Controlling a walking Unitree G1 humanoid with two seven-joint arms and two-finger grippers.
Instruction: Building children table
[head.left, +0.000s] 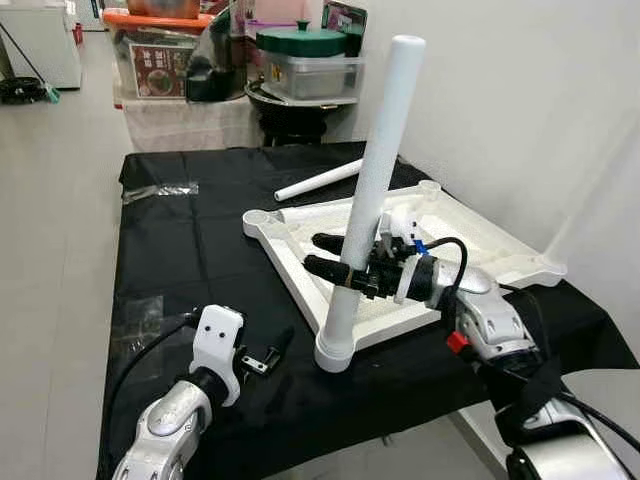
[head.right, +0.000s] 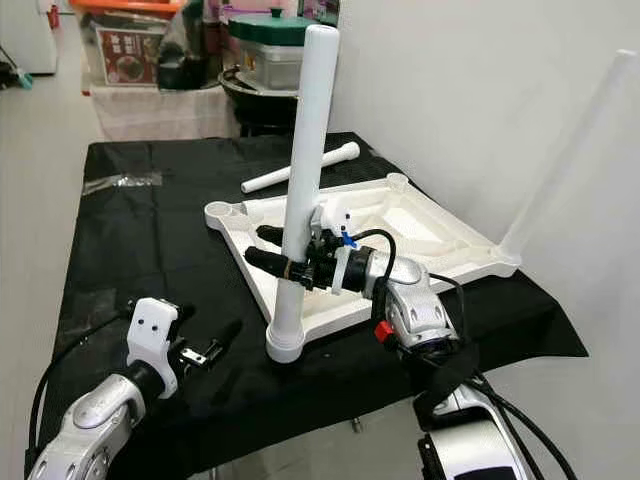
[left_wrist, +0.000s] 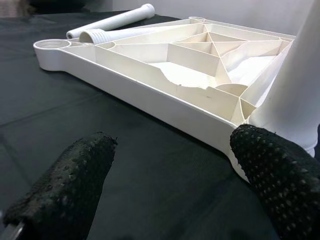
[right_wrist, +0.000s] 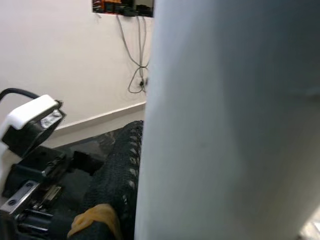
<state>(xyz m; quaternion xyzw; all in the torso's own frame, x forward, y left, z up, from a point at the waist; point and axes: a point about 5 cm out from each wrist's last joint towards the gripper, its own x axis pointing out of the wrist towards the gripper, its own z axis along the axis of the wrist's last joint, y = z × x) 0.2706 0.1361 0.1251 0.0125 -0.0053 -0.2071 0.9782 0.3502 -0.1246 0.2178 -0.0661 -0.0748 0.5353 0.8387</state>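
A lived-in room of a home, used partly for storage, is suggested by what is seen around the work area. Behind the surface (head.left: 190, 250), which is draped in black cloth, a low stand is piled with household goods: a lidded storage bin (head.left: 160, 52) with an orange top, a clear plastic container with a green lid (head.left: 305, 60) and dark bags beside them. Plain white walls (head.left: 520, 110), a pale tiled floor (head.left: 50, 250) and a white appliance (head.left: 45, 40) in the far corner are also seen, and loose cables (right_wrist: 134, 60) are hung on a wall above a skirting board.
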